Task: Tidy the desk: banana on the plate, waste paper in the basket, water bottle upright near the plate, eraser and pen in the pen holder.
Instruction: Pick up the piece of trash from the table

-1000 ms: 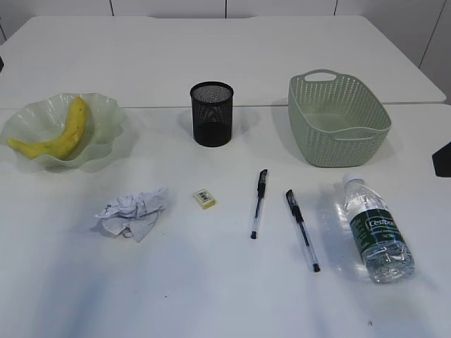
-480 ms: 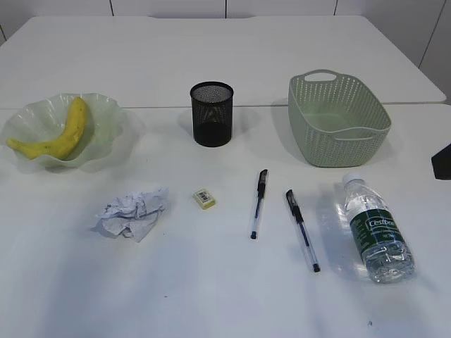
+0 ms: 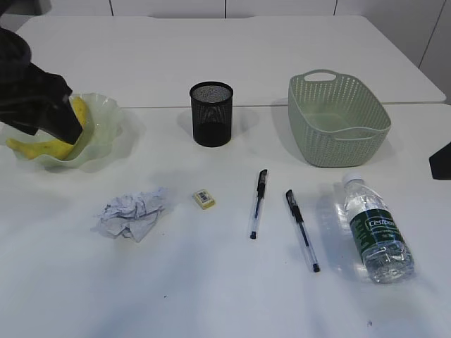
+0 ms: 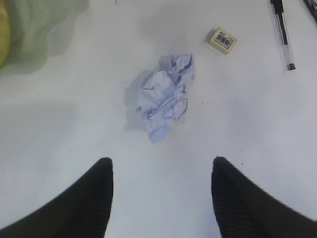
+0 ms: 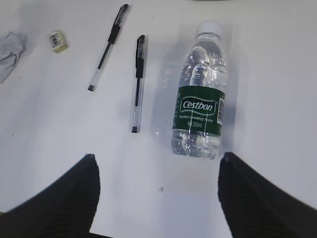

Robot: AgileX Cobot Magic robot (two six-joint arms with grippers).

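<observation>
The white table (image 3: 225, 296) bears the basket (image 3: 338, 130) far right, the plate (image 3: 106, 123) with banana (image 3: 42, 149) far left, and the pen holder (image 3: 211, 114) between. The bottle (image 3: 375, 229) lies flat near right. Waste paper (image 4: 166, 96), two pens (image 3: 258, 203) and the eraser (image 3: 204, 198) lie mid-table. The left gripper (image 4: 161, 193) and right gripper (image 5: 158, 191) are both spread, holding nothing.

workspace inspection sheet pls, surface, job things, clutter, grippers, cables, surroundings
surface: white table, a few small dark specks
job's things: banana on plate; paper, eraser and two pens loose on the table; bottle lying on its side, capped; holder and basket upright
clutter: nothing seen
grippers: left gripper open above the paper; right gripper open above the bottle; both hold nothing
cables: nothing seen
surroundings: second white table behind, white wall panels
</observation>
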